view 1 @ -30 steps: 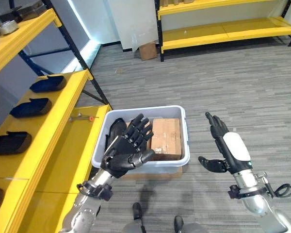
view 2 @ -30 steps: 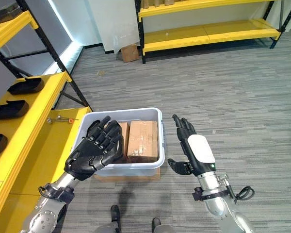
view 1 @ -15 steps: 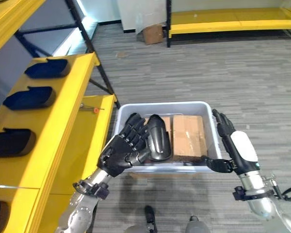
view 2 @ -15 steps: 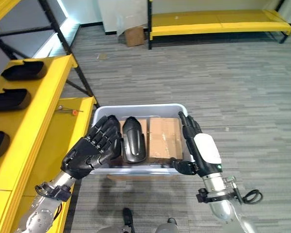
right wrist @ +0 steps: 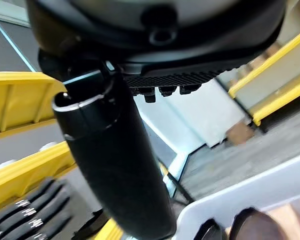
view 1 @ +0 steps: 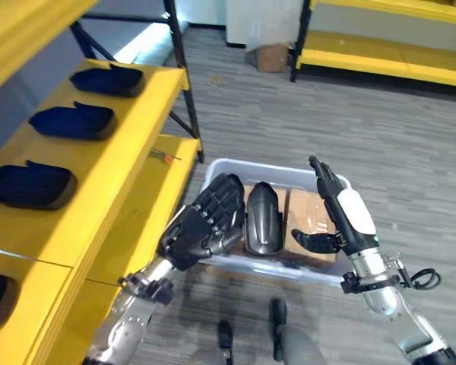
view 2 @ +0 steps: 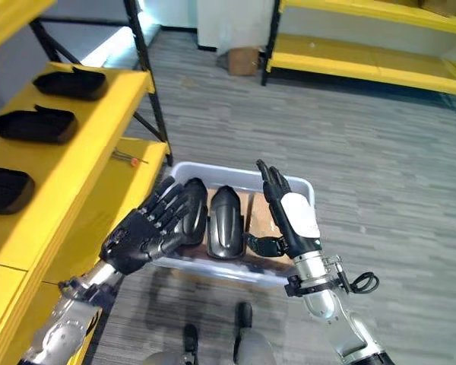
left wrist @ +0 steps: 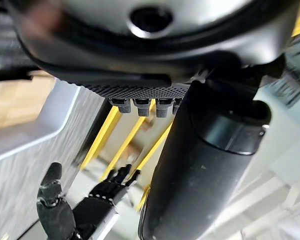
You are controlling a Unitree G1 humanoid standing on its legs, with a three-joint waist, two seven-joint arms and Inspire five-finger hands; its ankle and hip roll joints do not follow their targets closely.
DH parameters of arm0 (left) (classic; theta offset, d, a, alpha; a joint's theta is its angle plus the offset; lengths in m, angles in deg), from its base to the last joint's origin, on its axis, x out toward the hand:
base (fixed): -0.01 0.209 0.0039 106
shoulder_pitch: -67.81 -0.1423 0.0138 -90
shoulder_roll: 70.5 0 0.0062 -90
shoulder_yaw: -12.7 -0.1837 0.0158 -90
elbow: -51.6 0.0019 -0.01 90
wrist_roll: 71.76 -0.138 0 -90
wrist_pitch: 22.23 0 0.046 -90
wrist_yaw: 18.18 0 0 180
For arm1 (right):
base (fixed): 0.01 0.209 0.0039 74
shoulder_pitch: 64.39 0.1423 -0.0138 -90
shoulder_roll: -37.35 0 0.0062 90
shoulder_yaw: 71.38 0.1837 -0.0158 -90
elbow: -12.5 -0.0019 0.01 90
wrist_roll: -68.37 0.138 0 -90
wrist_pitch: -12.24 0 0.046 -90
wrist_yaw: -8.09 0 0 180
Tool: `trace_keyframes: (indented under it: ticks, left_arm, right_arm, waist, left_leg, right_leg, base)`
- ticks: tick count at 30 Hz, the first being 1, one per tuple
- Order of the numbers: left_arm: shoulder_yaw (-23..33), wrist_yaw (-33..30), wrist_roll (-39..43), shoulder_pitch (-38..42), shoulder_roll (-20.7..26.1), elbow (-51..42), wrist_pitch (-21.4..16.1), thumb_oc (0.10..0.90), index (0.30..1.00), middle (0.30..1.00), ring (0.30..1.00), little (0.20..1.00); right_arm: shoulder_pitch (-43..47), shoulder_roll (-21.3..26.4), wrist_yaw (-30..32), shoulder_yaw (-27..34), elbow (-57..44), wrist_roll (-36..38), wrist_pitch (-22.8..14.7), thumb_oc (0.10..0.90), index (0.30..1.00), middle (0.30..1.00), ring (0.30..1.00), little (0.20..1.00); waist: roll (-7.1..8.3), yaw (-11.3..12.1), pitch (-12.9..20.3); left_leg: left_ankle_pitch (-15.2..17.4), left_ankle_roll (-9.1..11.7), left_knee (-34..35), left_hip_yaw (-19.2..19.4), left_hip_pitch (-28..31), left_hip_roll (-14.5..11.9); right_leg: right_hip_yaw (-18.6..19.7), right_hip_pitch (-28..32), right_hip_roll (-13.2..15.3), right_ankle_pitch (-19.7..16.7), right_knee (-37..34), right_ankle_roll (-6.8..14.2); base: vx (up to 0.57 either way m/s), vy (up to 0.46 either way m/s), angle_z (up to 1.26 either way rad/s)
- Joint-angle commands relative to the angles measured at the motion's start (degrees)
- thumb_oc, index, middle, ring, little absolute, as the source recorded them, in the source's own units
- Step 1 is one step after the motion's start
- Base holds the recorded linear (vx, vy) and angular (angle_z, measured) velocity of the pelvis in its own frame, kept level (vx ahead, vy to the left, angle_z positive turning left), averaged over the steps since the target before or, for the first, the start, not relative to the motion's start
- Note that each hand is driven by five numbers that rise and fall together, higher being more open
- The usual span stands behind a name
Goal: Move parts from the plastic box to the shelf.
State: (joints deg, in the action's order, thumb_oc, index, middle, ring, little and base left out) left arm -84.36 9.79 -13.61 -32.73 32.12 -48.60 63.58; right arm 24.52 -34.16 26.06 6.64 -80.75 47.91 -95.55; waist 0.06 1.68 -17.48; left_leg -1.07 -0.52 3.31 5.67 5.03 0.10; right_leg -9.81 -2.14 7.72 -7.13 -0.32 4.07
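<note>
White plastic box [view 1: 222, 262] sits on a cardboard box just beside the yellow shelf [view 1: 121, 167]. Left eye view: black curved part [view 1: 263, 218] stands in the box next to a cardboard piece [view 1: 313, 222]. Left hand [view 1: 204, 225] over the box's left end, fingers extended and slightly spread, holding nothing. Right hand [view 1: 336, 214] over the box's right end, fingers straight, thumb out toward the part, not touching it. Several dark parts [view 1: 74, 122] already lie in a row on the shelf.

Right eye view: same layout; part [view 2: 223, 222] between both hands, left hand [view 2: 153, 226] close beside it, right hand [view 2: 286, 218] near its other side. Small cardboard box [view 2: 243, 61] far back by the second shelf [view 2: 365, 57].

Left wrist view: thumb [left wrist: 205, 165] straight, fingertips uncurled, box wall [left wrist: 45, 125] beside it, right hand [left wrist: 95, 210] visible beyond.

Right wrist view: thumb [right wrist: 115, 160] straight, fingers uncurled, box rim [right wrist: 250, 192] below, part top [right wrist: 252, 225] at the edge.
</note>
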Motion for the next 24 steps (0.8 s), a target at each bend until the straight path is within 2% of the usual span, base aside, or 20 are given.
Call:
trace_keyframes:
  ticks: [1, 3, 5, 8, 14, 24]
  left_arm:
    - [0.3, 2.1, 3.5, 4.0, -0.5, -4.3, -3.2, 0.9, 1.0, 1.0, 1.0, 1.0]
    - [0.0, 2.6, 4.8, 4.0, -0.8, -4.3, -3.4, 0.9, 1.0, 1.0, 1.0, 1.0]
    - [-0.9, 2.1, 4.6, 5.8, -0.3, -4.1, -6.2, 0.9, 1.0, 1.0, 1.0, 1.0]
    - [-1.2, 1.1, 4.8, 8.8, 0.0, -3.9, -8.1, 0.9, 1.0, 1.0, 1.0, 1.0]
    - [-1.3, -1.4, 3.7, 11.6, -0.6, -3.3, -9.4, 0.9, 1.0, 1.0, 1.0, 1.0]
    - [-1.7, -5.1, 1.2, 15.2, -2.4, -3.2, -9.6, 0.9, 1.0, 1.0, 1.0, 1.0]
  right_arm:
    - [6.1, 1.3, 2.6, 1.5, -2.5, 6.0, -4.5, 0.9, 1.0, 1.0, 1.0, 1.0]
    - [7.8, 0.7, 1.2, 0.6, -1.4, 6.5, -4.9, 0.9, 1.0, 1.0, 1.0, 1.0]
    - [12.0, 1.3, -0.8, -0.9, -0.7, 7.3, -5.6, 0.9, 1.0, 1.0, 1.0, 1.0]
    - [18.2, 2.1, -3.3, -3.0, 0.2, 7.1, -3.9, 0.9, 1.0, 1.0, 1.0, 1.0]
    - [25.6, 2.2, -6.7, -7.1, 4.8, 11.2, -0.7, 0.9, 1.0, 1.0, 1.0, 1.0]
    - [32.0, -2.1, -7.4, -8.9, 9.8, 13.9, 4.2, 0.9, 1.0, 1.0, 1.0, 1.0]
  waist:
    - [-0.26, -1.0, 4.1]
    - [-0.82, -0.3, 3.6]
    - [-1.55, 0.4, 1.3]
    - [-2.11, 1.3, -1.6]
    - [-2.23, 3.0, -4.8]
    - [-2.91, 4.8, -9.5]
  left_leg:
    - [2.4, 0.9, -1.5, 3.0, -1.4, -2.9]
    - [2.2, 1.2, -1.7, 2.8, -2.4, -3.0]
    - [1.6, 1.5, -1.9, 2.4, -4.7, -3.0]
    - [0.7, 1.7, -1.9, 1.8, -7.3, -2.9]
    - [0.0, 1.9, -4.1, 1.0, -11.6, -2.7]
    - [-0.8, 1.8, -6.4, -0.6, -16.6, -1.8]
  right_leg:
    - [-0.9, 2.6, 0.1, 8.6, 5.5, 2.7]
    - [-1.4, 2.3, 0.1, 9.0, 5.3, 2.2]
    - [-1.5, 0.4, -0.1, 9.1, 5.6, 1.9]
    - [-1.9, -1.9, -0.4, 9.3, 6.3, 1.3]
    - [-3.0, -4.9, -0.8, 10.4, 8.9, 0.2]
    - [-3.6, -8.8, -1.7, 11.9, 12.4, -1.2]
  base:
    - [0.1, -0.009, 0.14]
    - [0.0, 0.01, 0.02]
    - [-0.19, 0.009, -0.04]
    - [-0.2, -0.005, 0.02]
    - [-0.07, -0.032, 0.11]
    - [-0.03, -0.014, 0.11]
